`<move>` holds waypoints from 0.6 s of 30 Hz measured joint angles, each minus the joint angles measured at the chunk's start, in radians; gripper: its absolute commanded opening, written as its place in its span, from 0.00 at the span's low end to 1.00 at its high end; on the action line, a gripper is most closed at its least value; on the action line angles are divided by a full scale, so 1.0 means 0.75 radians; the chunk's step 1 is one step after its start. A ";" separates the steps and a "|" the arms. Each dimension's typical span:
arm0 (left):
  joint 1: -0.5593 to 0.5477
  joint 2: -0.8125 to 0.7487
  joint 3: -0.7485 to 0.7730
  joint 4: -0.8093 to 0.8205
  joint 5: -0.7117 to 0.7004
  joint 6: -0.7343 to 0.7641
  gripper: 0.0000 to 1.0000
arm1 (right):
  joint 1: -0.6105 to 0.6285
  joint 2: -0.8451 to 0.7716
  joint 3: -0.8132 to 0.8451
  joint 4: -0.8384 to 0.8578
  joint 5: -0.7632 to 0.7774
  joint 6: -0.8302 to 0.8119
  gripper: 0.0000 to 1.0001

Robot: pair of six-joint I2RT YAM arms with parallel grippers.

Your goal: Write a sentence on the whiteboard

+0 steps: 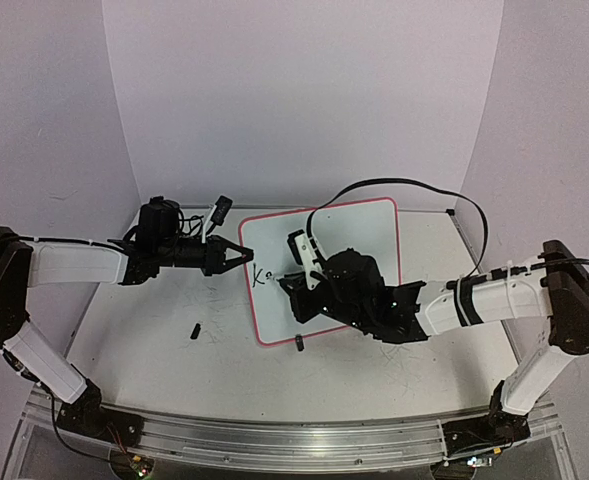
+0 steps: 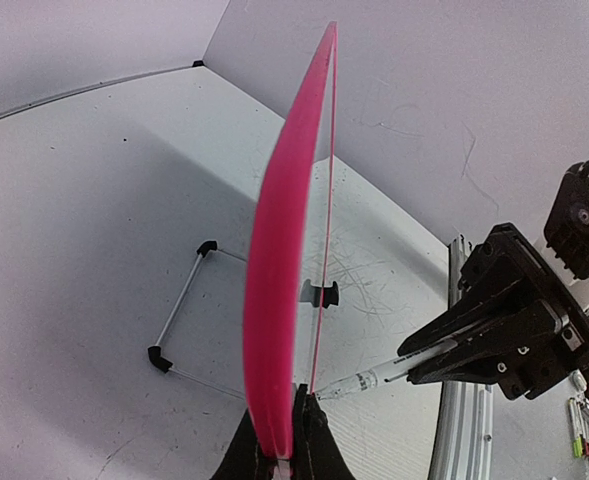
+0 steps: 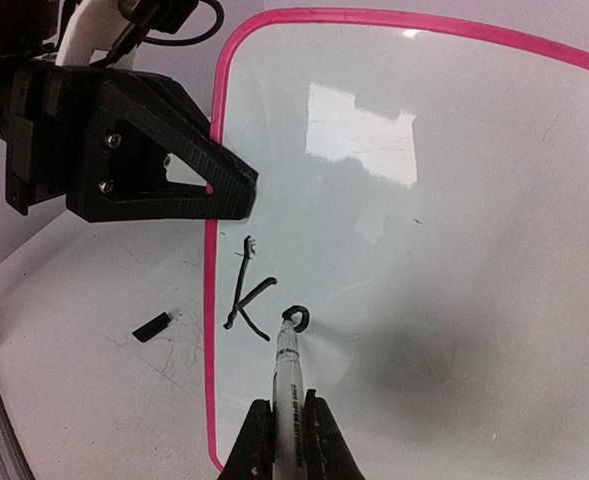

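The whiteboard (image 1: 359, 225), white with a pink border, stands tilted at the table's middle. My left gripper (image 1: 242, 255) is shut on its left edge; in the left wrist view the board shows edge-on as a pink strip (image 2: 279, 290) pinched between the jaws (image 2: 284, 445). My right gripper (image 3: 286, 430) is shut on a white marker (image 3: 288, 375), whose tip touches the whiteboard (image 3: 434, 250). Of the sentence (image 3: 246, 290), a black "K" and a small loop at the tip show. From above, the right gripper (image 1: 302, 272) lies over the board's lower left.
A small black piece (image 1: 194, 329) lies on the table left of the board, another (image 1: 300, 343) at its near edge. A thin wire stand with black ends (image 2: 179, 310) sits behind the board. A black cable (image 1: 404, 185) arcs over the board. White walls close in the sides.
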 measured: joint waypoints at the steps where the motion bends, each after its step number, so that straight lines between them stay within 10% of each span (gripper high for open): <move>1: 0.000 0.000 0.000 0.000 0.000 0.000 0.00 | 0.000 0.000 -0.004 -0.001 -0.004 0.001 0.00; 18: 0.000 0.000 0.000 -0.001 -0.001 0.000 0.00 | 0.006 0.000 -0.034 -0.013 -0.016 0.009 0.00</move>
